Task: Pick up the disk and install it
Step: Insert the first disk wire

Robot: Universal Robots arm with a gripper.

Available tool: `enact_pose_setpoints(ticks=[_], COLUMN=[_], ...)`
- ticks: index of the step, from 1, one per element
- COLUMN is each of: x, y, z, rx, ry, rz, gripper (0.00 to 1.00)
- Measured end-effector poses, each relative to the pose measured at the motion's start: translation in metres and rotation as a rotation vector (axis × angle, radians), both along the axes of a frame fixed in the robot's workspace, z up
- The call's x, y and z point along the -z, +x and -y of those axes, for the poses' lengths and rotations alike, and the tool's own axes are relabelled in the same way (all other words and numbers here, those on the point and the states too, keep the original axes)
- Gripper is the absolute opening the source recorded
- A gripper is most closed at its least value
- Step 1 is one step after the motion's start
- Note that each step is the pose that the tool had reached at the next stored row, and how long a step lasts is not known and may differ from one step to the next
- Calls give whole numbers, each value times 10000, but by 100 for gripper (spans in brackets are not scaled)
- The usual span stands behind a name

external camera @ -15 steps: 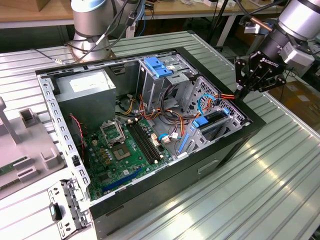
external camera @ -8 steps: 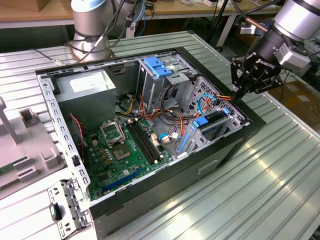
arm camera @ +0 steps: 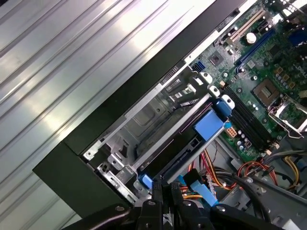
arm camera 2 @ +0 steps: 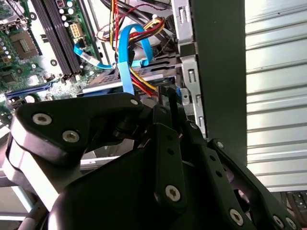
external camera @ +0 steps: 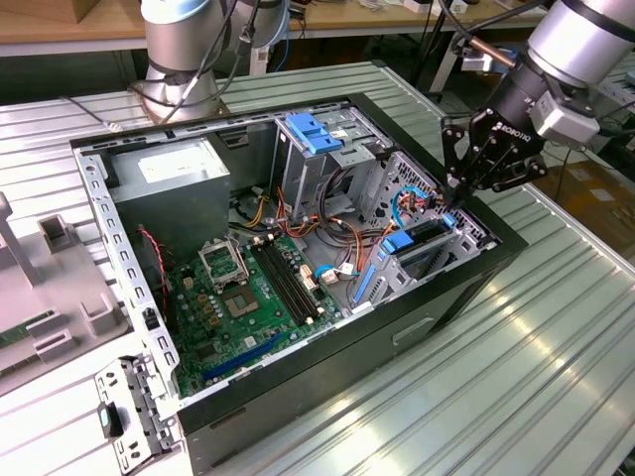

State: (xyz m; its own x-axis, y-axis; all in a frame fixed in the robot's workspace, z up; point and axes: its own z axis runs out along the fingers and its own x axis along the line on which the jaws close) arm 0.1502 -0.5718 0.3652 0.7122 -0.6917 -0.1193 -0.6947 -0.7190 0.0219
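Blue-railed disk (external camera: pixel 425 241) sits low in its bay, nearly installed; my claw (external camera: pixel 451 203), fingers together, presses its end.

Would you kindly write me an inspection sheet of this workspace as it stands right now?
Surface: ribbed metal table carrying an open computer case.
Job's things: the disk, in its blue carrier, sits in the drive cage at the case's end towards the exterior view's right.
Clutter: grey plastic parts and a small bracket on the table at the exterior view's left.
Grippers: the gripper is right above the cage; jaws close together at the disk's cabled end, contact not clear.
Cables: a flat blue cable and red-yellow wires run into the disk's end.
Surroundings: a second robot base; wooden benches behind.
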Motion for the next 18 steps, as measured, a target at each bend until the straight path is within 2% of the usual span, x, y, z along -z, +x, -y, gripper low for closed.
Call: enact_pose_setpoints(ticks=[1, 10, 14, 18], x=[7, 20, 26, 42], y=[-48, -277, -351, -376], z=[0, 0, 0, 0], rx=[0, 0, 0, 0], ry=[0, 0, 2, 0], rz=[0, 0, 0, 0], gripper=[18, 18, 18, 18])
